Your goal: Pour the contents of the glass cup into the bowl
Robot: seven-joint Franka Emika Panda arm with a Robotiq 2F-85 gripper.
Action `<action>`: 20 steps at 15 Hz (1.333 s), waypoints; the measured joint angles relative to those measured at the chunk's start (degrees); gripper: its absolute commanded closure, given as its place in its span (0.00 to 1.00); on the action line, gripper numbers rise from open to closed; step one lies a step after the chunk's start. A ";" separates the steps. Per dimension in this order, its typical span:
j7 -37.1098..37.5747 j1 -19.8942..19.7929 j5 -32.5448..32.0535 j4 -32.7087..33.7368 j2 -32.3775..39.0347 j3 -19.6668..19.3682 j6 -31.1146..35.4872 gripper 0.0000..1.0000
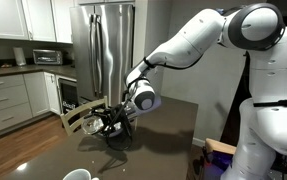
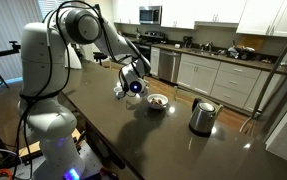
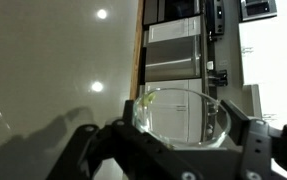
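My gripper is shut on the glass cup, with one dark finger on each side of its clear wall. The cup lies tipped on its side, and its mouth faces the wrist camera. A small yellowish bit of the contents sits just inside the rim. In an exterior view the tilted glass cup sticks out sideways from the gripper, low over the dark table. The white bowl, with something brown in it, stands on the table just beside the gripper.
A steel kettle-like pot stands past the bowl. A white mug sits near the edge of the dark table. Behind are a steel fridge and kitchen cabinets.
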 measured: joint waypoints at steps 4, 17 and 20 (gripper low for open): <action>3.99 -0.91 -2.15 0.00 0.70 0.38 -3.65 0.41; 17.95 -3.08 -3.10 0.07 3.31 0.41 -12.47 0.41; 19.90 -3.08 -3.10 0.15 4.45 0.47 -14.30 0.41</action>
